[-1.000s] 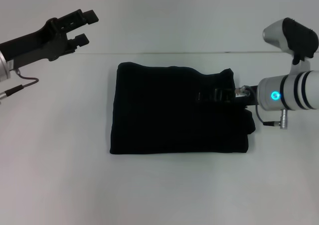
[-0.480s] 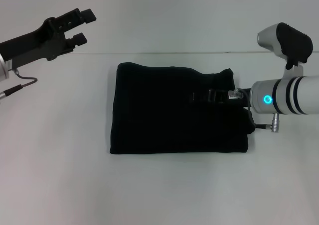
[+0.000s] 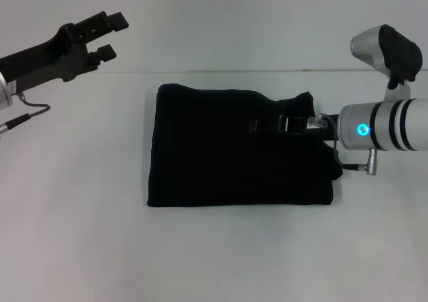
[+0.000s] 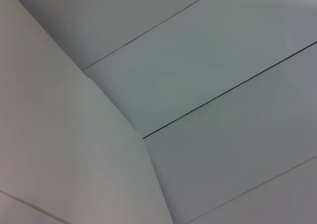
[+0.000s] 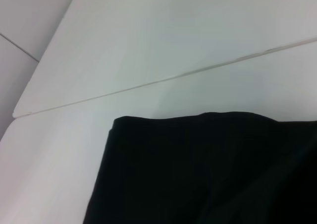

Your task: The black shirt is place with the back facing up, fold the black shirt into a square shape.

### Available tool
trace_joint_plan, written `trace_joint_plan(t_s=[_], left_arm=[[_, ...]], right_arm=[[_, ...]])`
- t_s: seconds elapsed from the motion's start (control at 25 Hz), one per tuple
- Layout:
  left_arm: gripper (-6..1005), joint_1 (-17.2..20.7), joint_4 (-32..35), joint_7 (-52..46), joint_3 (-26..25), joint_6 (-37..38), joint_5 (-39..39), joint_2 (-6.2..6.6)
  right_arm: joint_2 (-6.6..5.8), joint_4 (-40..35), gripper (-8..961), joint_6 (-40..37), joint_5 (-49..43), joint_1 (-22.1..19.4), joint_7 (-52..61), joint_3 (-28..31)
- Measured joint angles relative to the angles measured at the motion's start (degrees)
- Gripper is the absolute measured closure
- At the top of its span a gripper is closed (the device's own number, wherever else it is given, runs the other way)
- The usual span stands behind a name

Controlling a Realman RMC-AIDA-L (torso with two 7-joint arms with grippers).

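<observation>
The black shirt [image 3: 214, 158] lies folded into a roughly rectangular block in the middle of the white table [image 3: 73, 222]. No lettering shows on it. My right gripper [image 3: 259, 125] reaches in from the right, low over the shirt's right half, black against the black cloth. The right wrist view shows the shirt's [image 5: 198, 174] far edge and a corner. My left gripper [image 3: 112, 36] is open and empty, held high at the far left, well clear of the shirt.
A seam in the tabletop runs just behind the shirt, with more tabletop beyond. Bare tabletop lies to the left of the shirt and in front of it. The left wrist view shows part of the tabletop and wall panels [image 4: 223, 135] beyond.
My right gripper has slid a little to the left over the shirt, and its wrist has turned slightly. The left arm and the shirt's outline have not moved.
</observation>
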Motion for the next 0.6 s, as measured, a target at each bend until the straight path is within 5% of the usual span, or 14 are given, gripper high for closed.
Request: trace_joint_plan(t_s=[0.6], left_arm=[[111, 0.3, -0.1, 0.1, 0.0, 0.0, 0.0, -0.27]], right_arm=[[-0.11, -0.1, 274, 1.7, -3.8, -0.6, -2.7, -0.3]])
